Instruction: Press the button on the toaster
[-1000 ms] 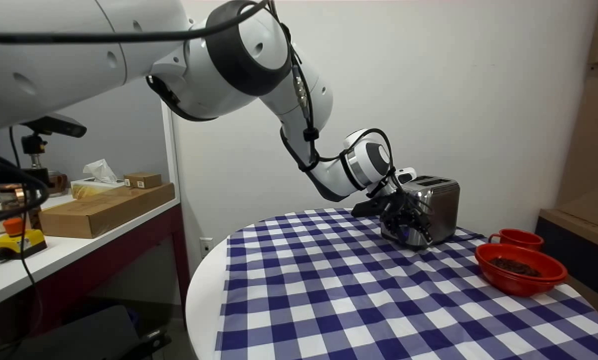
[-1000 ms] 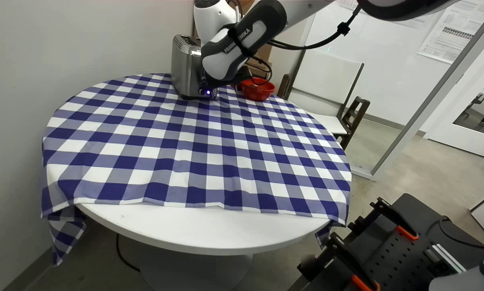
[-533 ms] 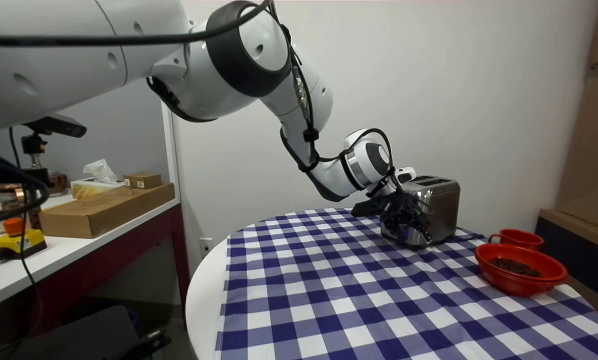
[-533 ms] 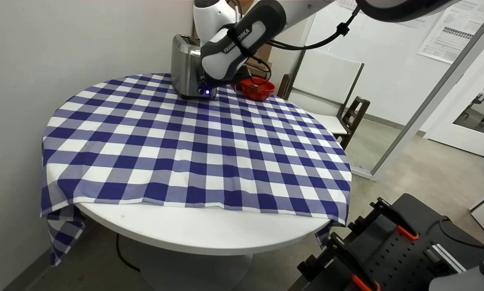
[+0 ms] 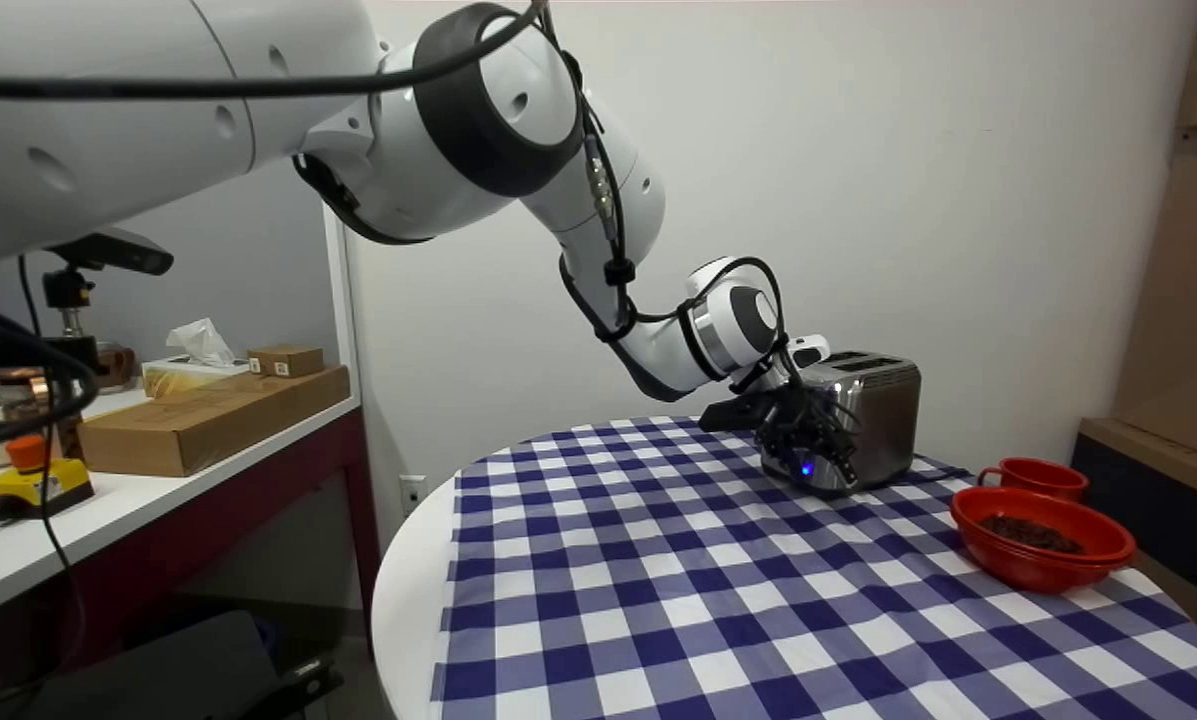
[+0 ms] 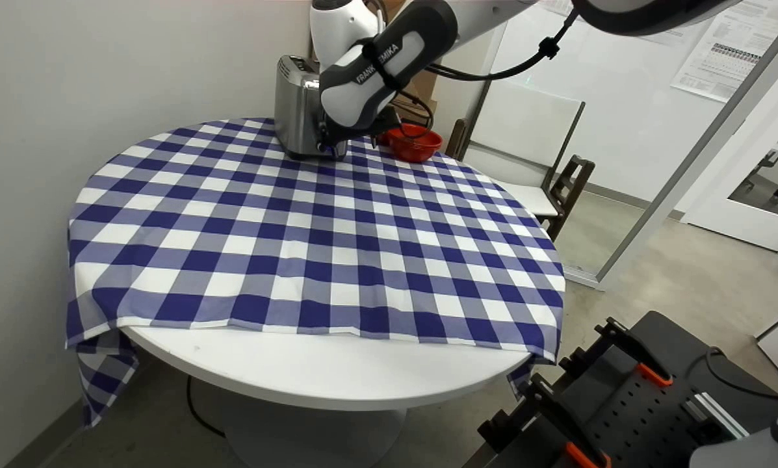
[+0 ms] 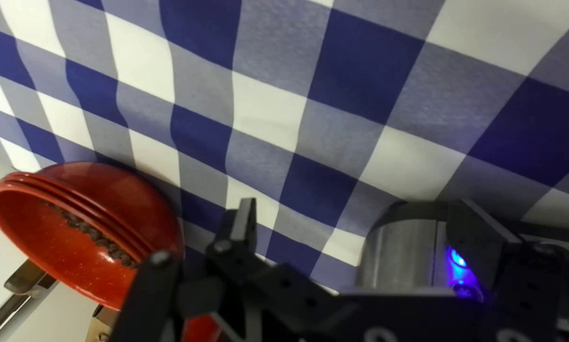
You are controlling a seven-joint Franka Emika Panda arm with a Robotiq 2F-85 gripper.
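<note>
The silver toaster (image 5: 888, 420) stands on the checked cloth near the wall; it also shows in an exterior view (image 6: 291, 110). In the wrist view, its lower front (image 7: 403, 251) is partly hidden by my gripper. A round button (image 7: 457, 258) glows blue there, with another round button (image 7: 467, 290) below it. My gripper (image 7: 355, 211) is open and empty, its fingers wide apart, low at the toaster's front. One finger (image 7: 477, 237) overlaps the edge of the lit button; I cannot tell if it touches. The opposite finger (image 7: 244, 223) is over the cloth, beside the toaster.
A stack of red bowls (image 5: 1038, 565) with dark brown bits inside stands beside the toaster, with a red mug (image 5: 1043, 475) behind. The wall (image 5: 958, 200) is close behind the toaster. The checked tablecloth (image 6: 285, 227) covers most of the round table.
My gripper has shifted very slightly at the toaster front. The blue light now shows brightly beneath it in an exterior view; where it shone before in an exterior view, it is mostly hidden.
</note>
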